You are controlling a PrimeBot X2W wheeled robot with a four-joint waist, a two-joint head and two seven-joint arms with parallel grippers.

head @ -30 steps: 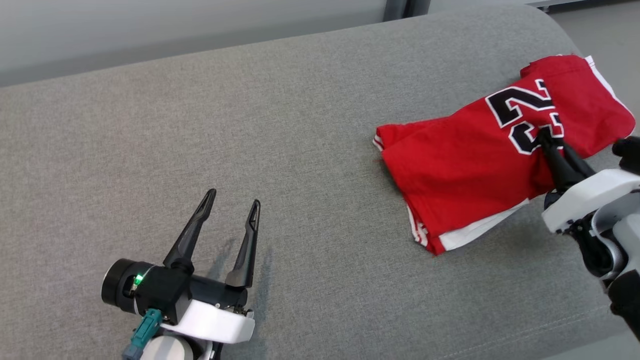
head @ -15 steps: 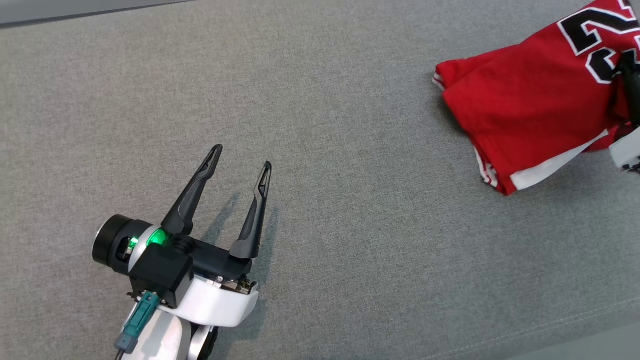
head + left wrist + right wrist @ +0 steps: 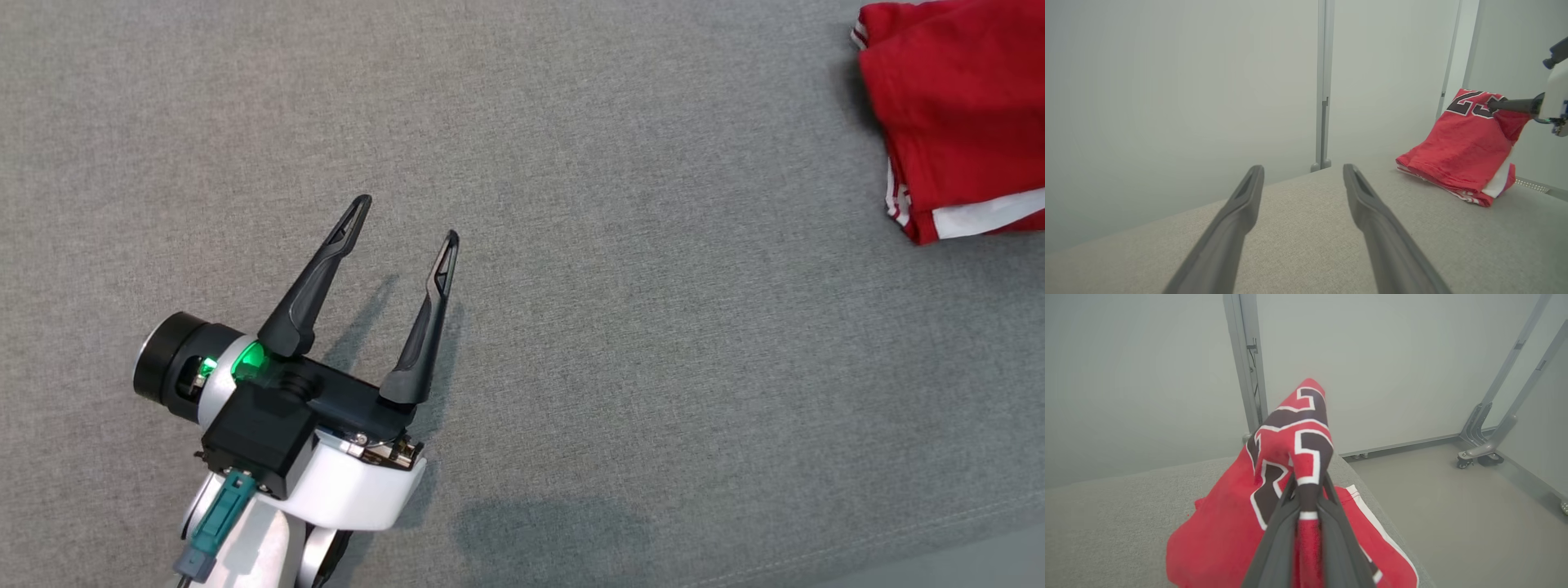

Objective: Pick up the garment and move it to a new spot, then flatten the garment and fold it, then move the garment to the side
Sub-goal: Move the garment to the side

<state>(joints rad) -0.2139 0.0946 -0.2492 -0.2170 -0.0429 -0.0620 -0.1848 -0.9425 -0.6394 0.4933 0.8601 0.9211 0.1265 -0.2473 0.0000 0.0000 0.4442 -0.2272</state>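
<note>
One garment (image 3: 1457,151) tight in right end effector (image 3: 1308,484); left end effector (image 3: 408,219) wide.

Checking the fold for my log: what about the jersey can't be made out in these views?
- Head view: jersey cut off by the top and right edges.
- Left wrist view: its printed number is partly covered by the right gripper.
- Right wrist view: number bunched in the shut jaws; lower layers hidden behind the gripper itself.
</note>
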